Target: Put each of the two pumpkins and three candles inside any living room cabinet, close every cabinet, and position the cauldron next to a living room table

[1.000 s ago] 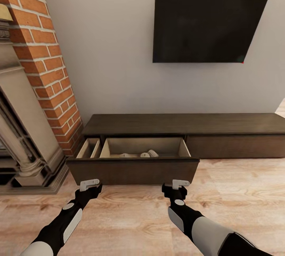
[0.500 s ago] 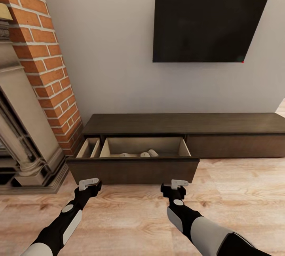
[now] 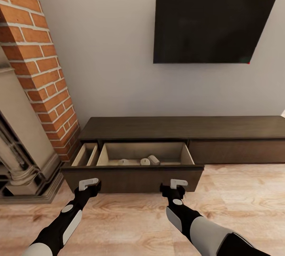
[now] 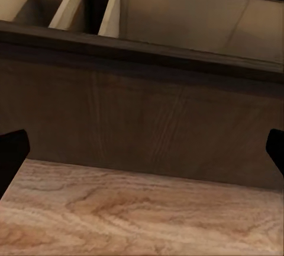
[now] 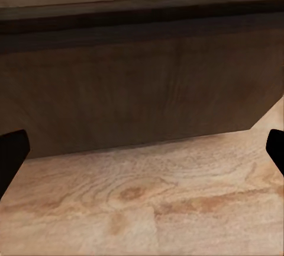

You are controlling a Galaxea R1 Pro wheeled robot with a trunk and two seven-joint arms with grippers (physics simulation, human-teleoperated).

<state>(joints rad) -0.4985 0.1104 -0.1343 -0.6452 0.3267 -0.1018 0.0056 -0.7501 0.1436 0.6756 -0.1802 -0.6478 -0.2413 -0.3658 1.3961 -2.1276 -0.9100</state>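
The long dark-brown cabinet point(image 3: 182, 128) stands against the wall with its left drawer point(image 3: 130, 177) pulled out. Three pale candles point(image 3: 124, 162) point(image 3: 145, 161) point(image 3: 153, 159) lie in the drawer's beige main compartment; a narrow side compartment point(image 3: 85, 155) looks bare. My left gripper point(image 3: 88, 185) and right gripper point(image 3: 176, 186) hover just short of the drawer front, both open and holding nothing. The wrist views face that drawer front point(image 4: 148, 120) point(image 5: 136, 84) from close by, with dark fingertips point(image 4: 12, 152) point(image 5: 12, 149) at the picture edges. Pumpkins, cauldron and table are out of view.
A brick chimney point(image 3: 39, 70) and an ornate fireplace surround point(image 3: 19, 157) stand close on the left. A black TV point(image 3: 209, 24) hangs on the wall above. The cabinet's right section point(image 3: 237, 151) is shut. Light wood floor point(image 3: 237, 208) stretches to the right.
The whole view has shifted closer to the cabinet, so the camera moved forward. Both grippers now sit nearer the drawer front. The candles have not moved.
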